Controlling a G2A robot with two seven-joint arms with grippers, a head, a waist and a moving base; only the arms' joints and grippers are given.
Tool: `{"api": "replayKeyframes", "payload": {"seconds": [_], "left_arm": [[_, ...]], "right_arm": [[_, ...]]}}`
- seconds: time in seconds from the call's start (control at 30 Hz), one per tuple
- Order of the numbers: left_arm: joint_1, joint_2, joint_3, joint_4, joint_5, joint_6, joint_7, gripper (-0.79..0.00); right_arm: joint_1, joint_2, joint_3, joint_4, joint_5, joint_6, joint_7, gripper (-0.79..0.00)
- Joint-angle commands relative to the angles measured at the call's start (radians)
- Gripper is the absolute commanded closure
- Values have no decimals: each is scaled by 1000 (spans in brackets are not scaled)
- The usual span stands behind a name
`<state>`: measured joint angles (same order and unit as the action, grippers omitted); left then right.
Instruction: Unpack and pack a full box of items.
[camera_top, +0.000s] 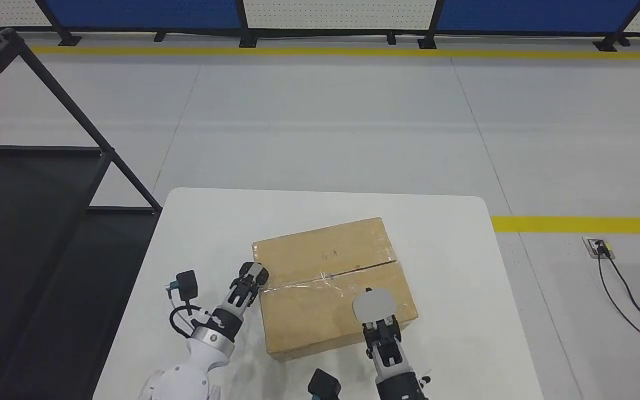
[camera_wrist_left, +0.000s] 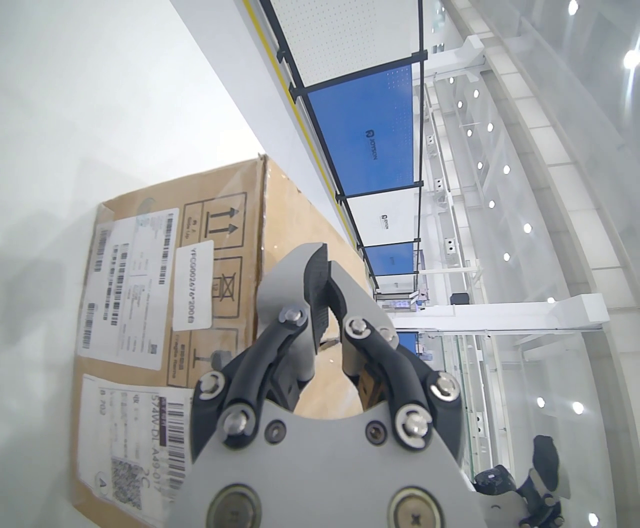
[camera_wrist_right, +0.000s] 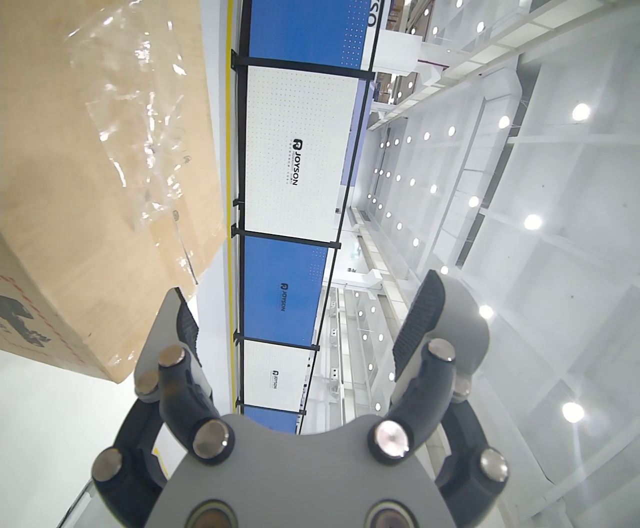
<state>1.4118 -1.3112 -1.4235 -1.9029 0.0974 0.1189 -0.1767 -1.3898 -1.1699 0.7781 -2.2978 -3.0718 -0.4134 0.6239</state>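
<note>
A closed cardboard box (camera_top: 330, 285) lies in the middle of the white table (camera_top: 200, 230), its top seam sealed with crinkled clear tape (camera_top: 322, 278). My left gripper (camera_top: 252, 280) is shut at the box's left upper edge, beside the side that carries white shipping labels (camera_wrist_left: 131, 285). In the left wrist view its fingertips (camera_wrist_left: 322, 280) press together with nothing visible between them. My right gripper (camera_top: 378, 312) stands open over the box's near right corner. The right wrist view has the gripper (camera_wrist_right: 305, 315) wide apart, with one finger (camera_wrist_right: 180, 320) just off the taped box top (camera_wrist_right: 100, 165).
A black metal frame (camera_top: 70, 190) stands off the table's left side. Bare table surface lies to the right of the box and behind it. Yellow floor lines and blue and white partition panels (camera_top: 340, 12) run far behind. A floor socket with a cable (camera_top: 598, 247) sits at the right.
</note>
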Motion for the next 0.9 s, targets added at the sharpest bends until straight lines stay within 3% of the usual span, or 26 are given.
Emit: {"api": "replayKeyframes", "payload": {"seconds": [0.0,0.4,0.67,0.87], "left_arm": [[9,0,-5,-11,-5,-9,2,0],[49,2,-24,-57,-29,-58,12,0],[62,3,-32,-46,-15,-60,16,0],[79,5,-64,-41,-57,-63,10,0]], "right_arm": [[0,0,0,-1,0,0,0,-785],[44,-18,33,51,42,63,-68,-785],[116,-44,48,100,135,11,-149,-785],[159,-62,48,172,187,95,-222,-785]]}}
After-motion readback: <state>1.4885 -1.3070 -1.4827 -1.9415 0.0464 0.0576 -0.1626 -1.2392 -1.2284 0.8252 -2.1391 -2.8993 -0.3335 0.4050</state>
